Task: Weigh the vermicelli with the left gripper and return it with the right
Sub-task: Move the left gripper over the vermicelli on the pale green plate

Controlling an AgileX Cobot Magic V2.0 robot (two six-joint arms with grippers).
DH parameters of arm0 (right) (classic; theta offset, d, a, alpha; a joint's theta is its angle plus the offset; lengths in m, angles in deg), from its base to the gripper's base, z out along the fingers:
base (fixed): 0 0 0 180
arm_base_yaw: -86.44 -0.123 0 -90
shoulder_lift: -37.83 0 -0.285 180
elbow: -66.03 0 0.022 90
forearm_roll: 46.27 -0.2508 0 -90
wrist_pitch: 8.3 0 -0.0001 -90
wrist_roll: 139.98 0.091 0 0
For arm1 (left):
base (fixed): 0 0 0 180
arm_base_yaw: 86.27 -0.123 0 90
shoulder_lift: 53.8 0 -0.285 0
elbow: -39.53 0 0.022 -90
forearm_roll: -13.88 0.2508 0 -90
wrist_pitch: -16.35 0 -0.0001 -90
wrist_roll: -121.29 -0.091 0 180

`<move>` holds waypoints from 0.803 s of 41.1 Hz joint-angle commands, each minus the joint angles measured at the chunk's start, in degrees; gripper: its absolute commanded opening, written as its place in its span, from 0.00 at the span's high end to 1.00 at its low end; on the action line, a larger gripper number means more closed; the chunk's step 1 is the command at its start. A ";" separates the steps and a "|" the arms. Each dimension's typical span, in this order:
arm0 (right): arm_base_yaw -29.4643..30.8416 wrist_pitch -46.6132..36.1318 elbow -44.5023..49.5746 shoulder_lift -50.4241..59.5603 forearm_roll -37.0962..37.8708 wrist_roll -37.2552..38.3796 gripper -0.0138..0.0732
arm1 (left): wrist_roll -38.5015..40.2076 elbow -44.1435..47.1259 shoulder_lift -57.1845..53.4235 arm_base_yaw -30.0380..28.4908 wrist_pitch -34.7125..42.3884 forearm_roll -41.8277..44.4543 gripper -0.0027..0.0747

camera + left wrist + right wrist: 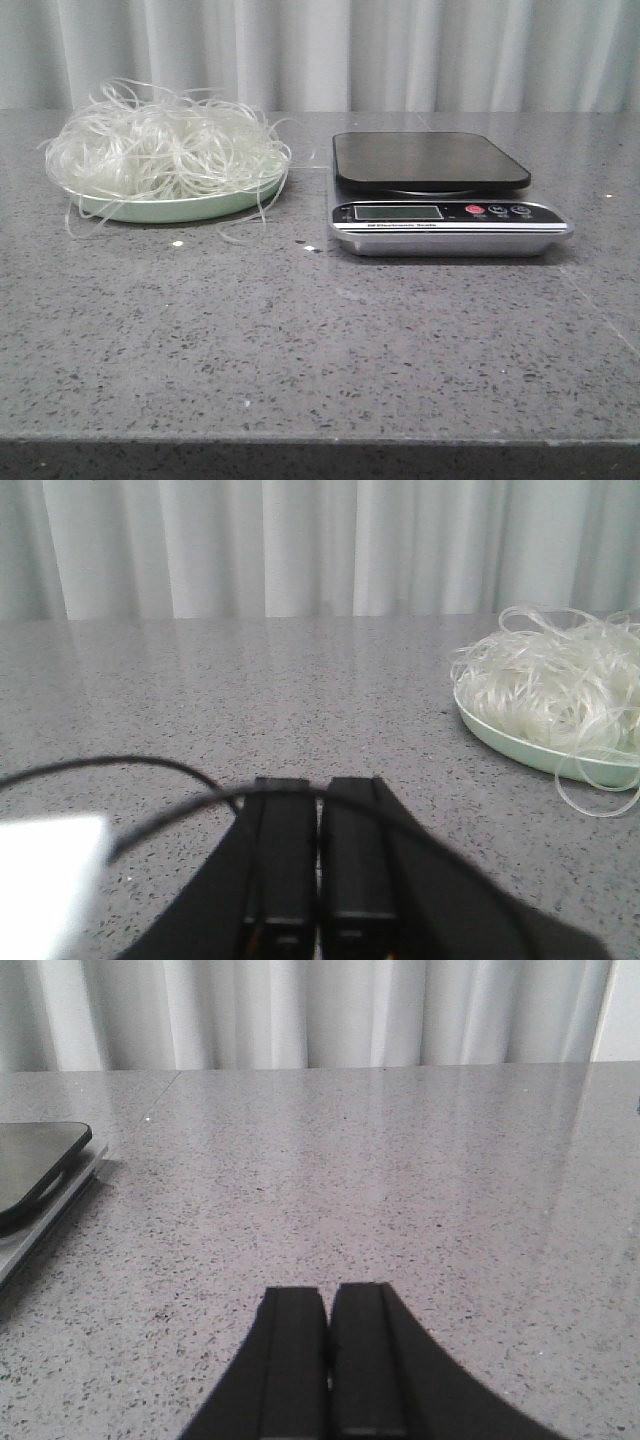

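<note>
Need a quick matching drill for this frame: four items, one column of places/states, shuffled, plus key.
Items:
1. vermicelli
2. plate
3. scale
4. left hand

Descriptions:
A. shut, holding nothing
B. black top, nothing on it
C. pale green, on the left of the table
D. white tangle heaped on the plate

Pairs: 1-D, 2-C, 3-B, 4-A

Speckled grey table [300, 330]: plate [180, 208], scale [440, 200]
</note>
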 commanded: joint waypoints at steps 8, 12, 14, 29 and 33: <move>0.06 -4.04 -0.45 0.91 0.39 -0.24 0.67 | -0.01 0.45 -1.19 -0.09 4.30 -0.52 0.79; 0.06 -4.04 -0.45 0.91 0.39 -0.24 0.67 | -0.01 0.45 -1.19 -0.09 4.30 -0.52 0.79; 0.06 -4.04 -0.45 0.91 0.39 -0.24 0.67 | -0.01 0.45 -1.19 -0.09 4.30 -0.52 0.79; 0.06 -4.04 -0.45 0.91 0.39 -0.24 0.67 | -0.01 0.45 -1.19 -0.09 4.88 -0.52 0.79; 0.06 -4.04 -0.45 0.91 0.39 -0.24 0.67 | -0.01 0.45 -1.19 -0.09 7.94 -0.52 0.79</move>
